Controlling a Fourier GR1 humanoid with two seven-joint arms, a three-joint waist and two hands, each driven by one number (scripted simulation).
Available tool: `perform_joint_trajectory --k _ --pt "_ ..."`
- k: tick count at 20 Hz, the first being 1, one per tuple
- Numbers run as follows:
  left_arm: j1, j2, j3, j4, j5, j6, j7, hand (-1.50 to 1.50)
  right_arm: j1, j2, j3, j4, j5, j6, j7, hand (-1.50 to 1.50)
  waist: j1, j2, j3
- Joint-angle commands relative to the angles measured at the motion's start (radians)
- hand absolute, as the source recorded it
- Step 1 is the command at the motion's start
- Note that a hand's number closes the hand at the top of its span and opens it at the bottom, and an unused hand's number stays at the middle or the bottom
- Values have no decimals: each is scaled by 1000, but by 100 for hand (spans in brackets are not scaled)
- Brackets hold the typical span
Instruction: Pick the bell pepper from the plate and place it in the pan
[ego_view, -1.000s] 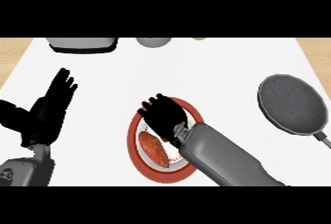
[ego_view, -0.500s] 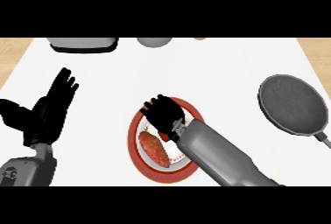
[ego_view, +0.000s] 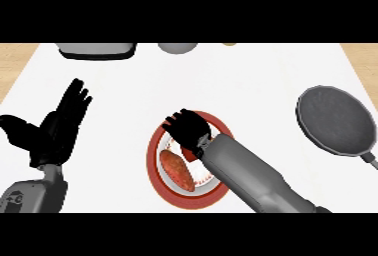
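On the red-rimmed plate (ego_view: 159, 187) the bell pepper (ego_view: 177, 171) lies unlifted, so everything is left to do. Over the plate's far half, the right hand (ego_view: 190, 131) has its fingers curled, grasping nothing visible. Right of the plate, well apart, waits the dark pan (ego_view: 336, 120). Left of the plate the left hand (ego_view: 57, 129) rests open. White counter (ego_view: 221, 80); wooden floor (ego_view: 16, 52) beyond.

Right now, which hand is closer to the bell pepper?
Right. The right hand is over the plate, just above-right of the bell pepper. The left hand rests open, fingers up, well off to the pepper's left.
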Motion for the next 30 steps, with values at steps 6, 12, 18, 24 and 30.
perform_joint_trajectory --k 6,12,18,24,30 --pt "11 -22 -2 1 -30 -16 -13 0 -28 1 99 119 -85 -110 -71 150 7 1 0" --pt "-2 -24 16 -15 -22 -21 16 0 -64 1 146 180 -166 -198 -101 150 16 3 0" --pt "22 -30 25 -26 -31 -33 5 0 -3 1 152 145 -163 -226 -122 150 1 -1 0" --pt "6 -20 72 17 -27 0 29 0 173 -135 108 -100 -182 -305 -28 150 -73 -21 0" --pt "69 -1 115 -16 -9 3 23 0 358 -386 35 -378 -180 -473 -17 150 -137 -47 -1"
